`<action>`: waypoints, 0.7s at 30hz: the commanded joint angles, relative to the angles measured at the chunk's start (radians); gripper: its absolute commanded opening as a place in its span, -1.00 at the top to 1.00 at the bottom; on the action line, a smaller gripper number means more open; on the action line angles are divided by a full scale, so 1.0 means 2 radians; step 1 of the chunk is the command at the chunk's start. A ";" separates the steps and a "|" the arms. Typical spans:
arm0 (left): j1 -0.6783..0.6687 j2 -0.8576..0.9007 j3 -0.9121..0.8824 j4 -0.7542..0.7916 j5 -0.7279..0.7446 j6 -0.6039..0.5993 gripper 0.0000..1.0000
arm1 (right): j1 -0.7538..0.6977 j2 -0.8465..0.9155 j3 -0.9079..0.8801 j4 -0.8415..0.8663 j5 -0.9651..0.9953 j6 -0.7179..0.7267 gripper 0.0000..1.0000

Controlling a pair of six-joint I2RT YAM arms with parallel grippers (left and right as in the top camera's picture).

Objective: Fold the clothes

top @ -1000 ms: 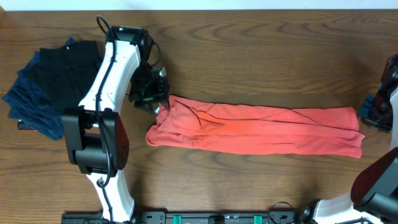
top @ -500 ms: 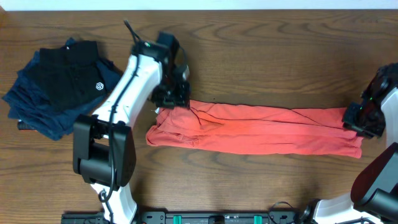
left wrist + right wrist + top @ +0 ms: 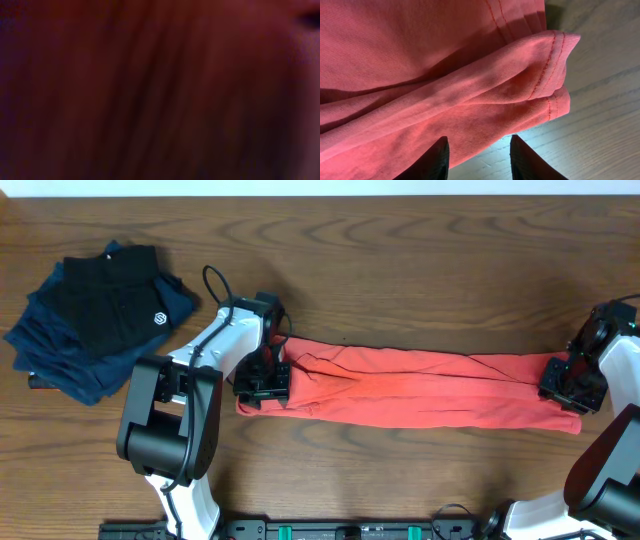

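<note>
The red-orange T-shirt (image 3: 420,387) lies folded into a long narrow strip across the middle of the table. My left gripper (image 3: 264,380) is pressed down on the strip's left end; the left wrist view shows only dark, blurred red cloth (image 3: 150,90), so its jaws are hidden. My right gripper (image 3: 570,383) is at the strip's right end. In the right wrist view its fingers (image 3: 479,155) are open, with the hemmed corner of the shirt (image 3: 470,85) just beyond the fingertips and bare table between them.
A pile of folded navy and black garments (image 3: 95,315), the top one with a small white logo, lies at the left of the table. The wooden table (image 3: 430,280) extends behind and in front of the strip.
My left gripper has moved from the strip's far left corner down onto its left end. My right gripper has come in from the right edge to the strip's right end.
</note>
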 commanded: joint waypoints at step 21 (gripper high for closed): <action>0.032 -0.154 0.024 -0.004 -0.044 -0.024 -0.08 | -0.064 0.000 0.004 0.011 -0.009 -0.003 -0.61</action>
